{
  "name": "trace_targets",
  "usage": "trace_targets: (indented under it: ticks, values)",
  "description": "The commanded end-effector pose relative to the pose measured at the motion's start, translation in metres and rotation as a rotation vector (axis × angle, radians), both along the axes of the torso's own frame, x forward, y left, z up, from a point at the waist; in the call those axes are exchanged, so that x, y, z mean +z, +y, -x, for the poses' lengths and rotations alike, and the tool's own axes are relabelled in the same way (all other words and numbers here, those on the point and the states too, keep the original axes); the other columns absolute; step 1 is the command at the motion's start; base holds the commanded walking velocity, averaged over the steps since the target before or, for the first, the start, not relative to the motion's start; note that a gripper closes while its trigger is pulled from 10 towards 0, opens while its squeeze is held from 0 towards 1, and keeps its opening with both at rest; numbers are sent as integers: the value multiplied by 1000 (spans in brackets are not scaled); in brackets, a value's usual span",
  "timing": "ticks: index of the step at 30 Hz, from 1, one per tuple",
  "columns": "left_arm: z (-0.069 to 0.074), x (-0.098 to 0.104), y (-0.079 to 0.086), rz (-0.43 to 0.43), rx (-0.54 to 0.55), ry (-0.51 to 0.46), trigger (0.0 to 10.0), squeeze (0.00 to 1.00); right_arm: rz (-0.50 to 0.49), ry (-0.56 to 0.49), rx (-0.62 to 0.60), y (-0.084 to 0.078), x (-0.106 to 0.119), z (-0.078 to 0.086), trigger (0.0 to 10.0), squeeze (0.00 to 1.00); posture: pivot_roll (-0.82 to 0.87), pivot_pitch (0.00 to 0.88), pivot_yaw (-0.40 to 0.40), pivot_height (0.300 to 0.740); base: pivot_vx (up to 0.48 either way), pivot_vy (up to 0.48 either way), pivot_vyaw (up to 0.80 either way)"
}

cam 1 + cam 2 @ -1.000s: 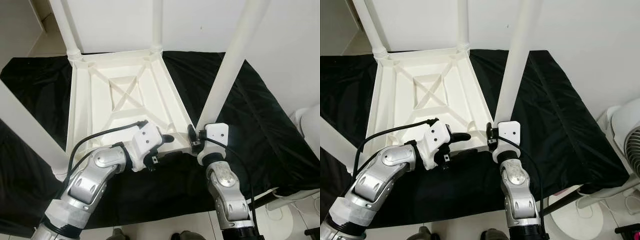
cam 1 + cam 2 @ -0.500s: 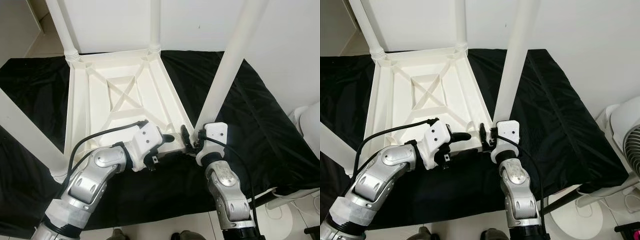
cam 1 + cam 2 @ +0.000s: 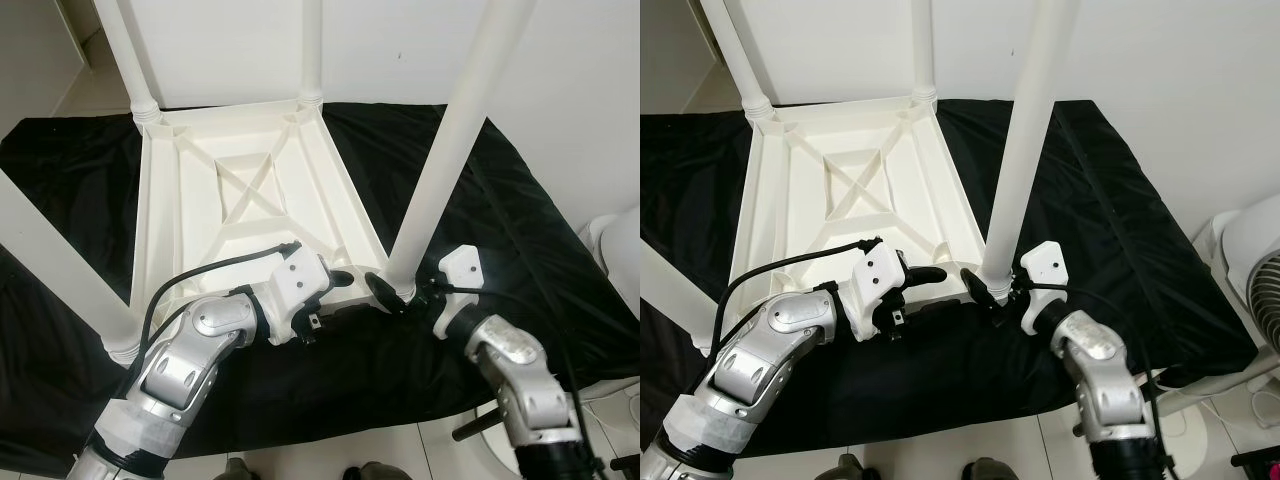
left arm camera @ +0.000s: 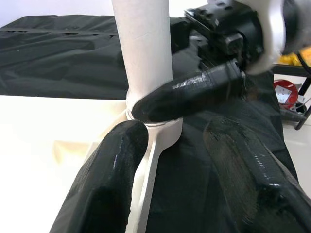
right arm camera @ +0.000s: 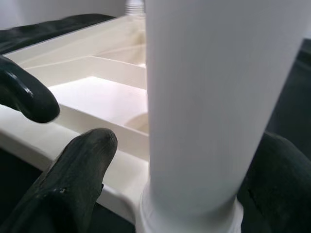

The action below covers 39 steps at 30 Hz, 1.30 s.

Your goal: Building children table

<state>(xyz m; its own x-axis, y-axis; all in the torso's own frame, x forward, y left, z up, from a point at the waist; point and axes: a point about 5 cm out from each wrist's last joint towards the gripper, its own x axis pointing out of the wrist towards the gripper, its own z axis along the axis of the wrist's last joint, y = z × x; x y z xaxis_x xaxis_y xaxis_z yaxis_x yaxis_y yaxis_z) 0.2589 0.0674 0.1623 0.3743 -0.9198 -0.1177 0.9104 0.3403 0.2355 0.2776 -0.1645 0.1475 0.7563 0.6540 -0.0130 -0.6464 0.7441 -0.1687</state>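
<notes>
- Upside down on a black crinkled cloth (image 3: 520,230) lies the white plastic children's table (image 3: 250,200), its ribbed underside with an X-shaped brace facing up and its white round legs standing upward from the corners.
- At the near right corner of that table, the right pincer (image 3: 400,293) sits around the foot of the near right white round leg (image 3: 440,170), its 2 black fingers apart with the leg between them; in the right wrist view 1 finger (image 5: 73,179) shows on one side of the leg (image 5: 214,97) and the other finger on the far side, the left one clear of it with a gap between.
- The right fingers merely flank the leg.
- Just beside the right pincer, on its inner side, the left pincer (image 3: 335,280) lies at the near edge of the table, fingers apart and holding nothing.
- From the left wrist view, 1 left finger (image 4: 112,179) rests against the white rim by the leg's collar, and the other left finger is over the black cloth, with a right finger crossing just beyond them at the leg's base.
- Beyond both pincers, 2 more legs rise from the far corners, and another leg (image 3: 60,260) stands at the near left corner, well apart from the left pincer.
</notes>
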Motion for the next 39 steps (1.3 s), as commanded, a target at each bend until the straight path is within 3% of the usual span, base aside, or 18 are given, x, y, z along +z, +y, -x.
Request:
trace_targets:
  ticks: [1, 13, 14, 15, 18, 19, 20, 27, 28, 29, 34, 39]
  values:
    - [0, 3, 0, 6, -2, -2, 10000, 0, 2, 4, 61, -1, 0, -3, 10000, 0, -121, 52, 31, 740, 0, 0, 0]
    - [-2, 4, -1, 11, 1, -5, 10000, 0, 111, 28, 197, -2, 2, -30, 10000, 0, -115, 52, 32, 740, 0, 0, 0]
    - [-2, 4, -1, 12, 2, -6, 10000, 0, 128, 44, 214, -3, -1, -34, 5725, 0, -115, 49, 30, 740, 0, 0, 0]
    - [-2, 5, -1, 13, 3, -7, 10000, 0, 135, 61, 228, -4, -4, -36, 3333, 0, -115, 49, 29, 740, 0, 0, 0]
    - [-2, 5, -2, 14, 4, -7, 10000, 0, 135, 72, 238, -5, -6, -37, 3333, 0, -115, 49, 29, 740, 0, 0, 0]
    - [-2, 5, -2, 16, 5, -6, 10000, 0, 134, 81, 243, -6, -8, -38, 353, 0, -116, 48, 29, 740, 0, 0, 0]
    - [-2, 5, -2, 17, 6, -7, 10000, 0, 131, 91, 242, -8, -9, -40, 0, 0, -116, 48, 28, 740, 0, 0, 0]
    - [-2, 5, -2, 19, 3, -7, 10000, 0, 99, 117, 224, -17, -13, -41, 0, 0, -120, 50, 26, 740, 0, 0, 0]
    - [-1, 5, -3, 19, 3, -6, 10000, 0, 85, 116, 212, -18, -13, -41, 4353, 0, -121, 55, 25, 740, 0, 0, 0]
    - [-1, 4, -3, 20, 3, -5, 10000, 0, 64, 117, 197, -18, -14, -41, 10000, 0, -121, 55, 25, 740, 0, 0, 0]
    - [-1, 4, -3, 23, 4, -1, 10000, 0, -8, 106, 157, -14, -12, -40, 10000, 0, -125, 60, 23, 740, 0, 0, 0]
    - [0, 4, -3, 24, 4, 1, 10000, 0, -21, 92, 92, -10, -12, -39, 10000, 0, -126, 61, 21, 740, 0, 0, 0]
